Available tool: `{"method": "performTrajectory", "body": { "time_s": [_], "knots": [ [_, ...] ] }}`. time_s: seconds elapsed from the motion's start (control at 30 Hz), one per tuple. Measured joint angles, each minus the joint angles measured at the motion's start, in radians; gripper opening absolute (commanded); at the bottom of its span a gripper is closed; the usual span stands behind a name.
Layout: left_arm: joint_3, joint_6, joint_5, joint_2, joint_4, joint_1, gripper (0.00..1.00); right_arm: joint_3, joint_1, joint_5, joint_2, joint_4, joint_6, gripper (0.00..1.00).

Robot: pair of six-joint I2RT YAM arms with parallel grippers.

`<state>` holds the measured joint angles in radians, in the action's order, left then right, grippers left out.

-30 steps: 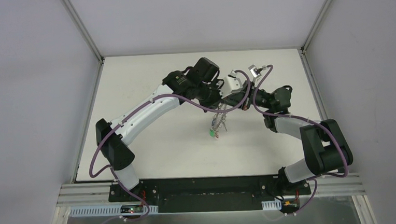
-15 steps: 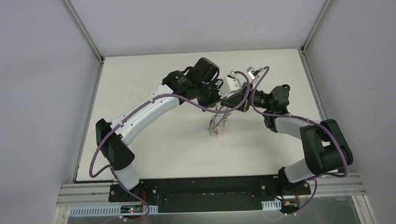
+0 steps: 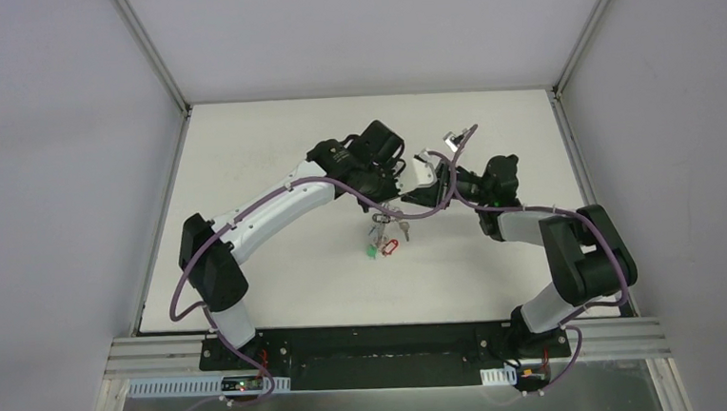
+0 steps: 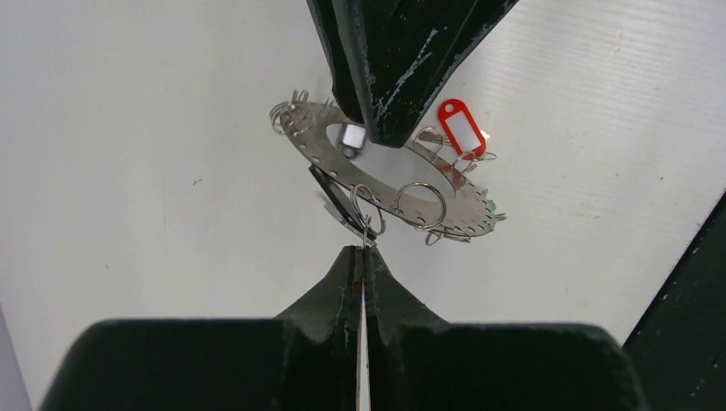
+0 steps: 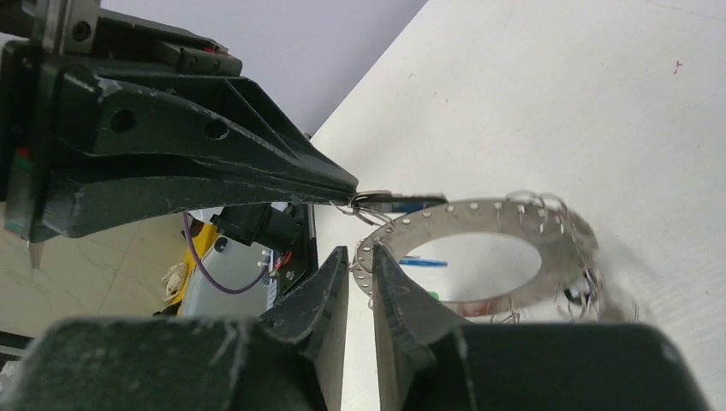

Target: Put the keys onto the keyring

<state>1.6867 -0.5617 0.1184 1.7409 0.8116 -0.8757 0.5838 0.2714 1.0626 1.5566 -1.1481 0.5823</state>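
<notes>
The keyring (image 4: 318, 151) shows as a flat grey metal hoop with small holes, hanging tilted above the table. Small split rings, a red tag (image 4: 461, 128), a green tag (image 3: 371, 253) and a black tag (image 4: 336, 200) dangle from it. My left gripper (image 4: 364, 253) is shut on a thin silver split ring seen edge-on, and a little ring (image 4: 368, 221) next to it hooks into the hoop. My right gripper (image 5: 360, 255) reaches in from the right. Its jaws stand slightly apart, with the hoop's rim (image 5: 370, 244) right at the tips. In the top view the bunch (image 3: 380, 231) hangs between the two grippers.
The white table (image 3: 272, 173) is bounded by grey walls and aluminium posts (image 3: 150, 52). The right arm's fingers (image 4: 389, 77) fill the top of the left wrist view. Purple cables (image 3: 273, 187) loop along both arms. Beyond the table edge, equipment shows in the right wrist view (image 5: 257, 227).
Both grippers and the keyring have come down lower. The right gripper's jaws have parted a little off the hoop's rim. The red tag now hangs in plain sight.
</notes>
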Motion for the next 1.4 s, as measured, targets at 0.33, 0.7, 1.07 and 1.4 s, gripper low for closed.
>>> {"method": "performTrajectory", "body": {
  "time_s": [0.33, 0.7, 1.07, 1.4],
  "knots": [
    [-0.016, -0.046, -0.106, 0.055, 0.013, 0.0, 0.0, 0.002, -0.06, -0.005, 0.015, 0.002, 0.0, 0.22],
    [-0.1, -0.064, -0.238, 0.121, 0.077, 0.014, 0.0, 0.002, -0.121, -0.011, 0.015, 0.002, 0.0, 0.22],
    [-0.195, -0.049, -0.258, 0.168, 0.146, 0.013, 0.0, 0.002, -0.135, -0.012, 0.015, 0.009, -0.009, 0.21],
    [-0.197, -0.025, -0.259, 0.247, 0.192, 0.013, 0.15, 0.002, -0.156, -0.012, 0.015, 0.034, -0.032, 0.28]
  ]
}}
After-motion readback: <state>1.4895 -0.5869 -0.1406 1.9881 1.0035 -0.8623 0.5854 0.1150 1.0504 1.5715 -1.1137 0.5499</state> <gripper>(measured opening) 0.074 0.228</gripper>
